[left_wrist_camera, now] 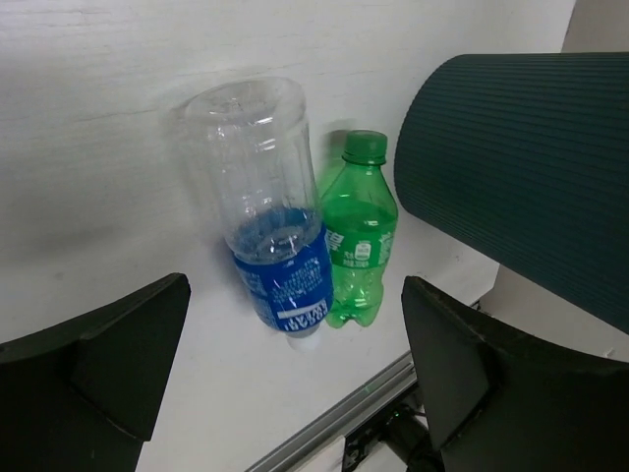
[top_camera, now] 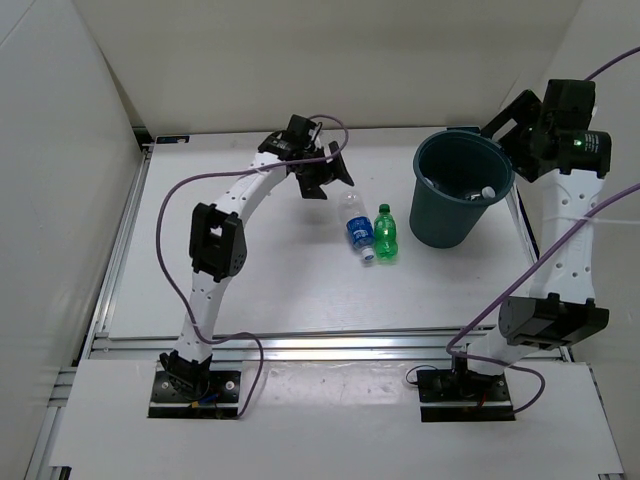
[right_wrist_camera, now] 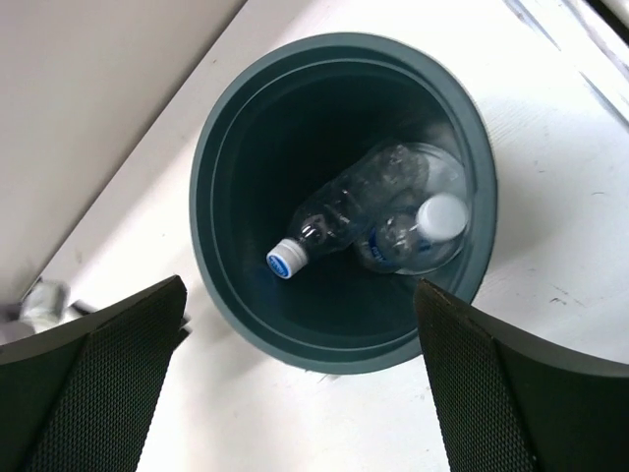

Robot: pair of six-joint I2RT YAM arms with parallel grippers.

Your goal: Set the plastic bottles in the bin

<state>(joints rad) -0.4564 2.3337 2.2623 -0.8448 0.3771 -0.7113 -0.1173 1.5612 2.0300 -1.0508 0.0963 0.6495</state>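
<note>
Nearest me, the clear bottle point(top_camera: 357, 230) and the green bottle point(top_camera: 386, 234) lie touching on the surface point(top_camera: 250, 290). Both look empty, so I judge them light, thin-walled, slick and prone to roll; I'd pinch gently across the labelled middle. Beyond them the left gripper point(top_camera: 325, 178) hangs spread and empty. Farther right, the right gripper point(right_wrist_camera: 300, 290) is spread above the bin point(top_camera: 445, 225), which holds two clear bottles point(right_wrist_camera: 344, 211).
</note>
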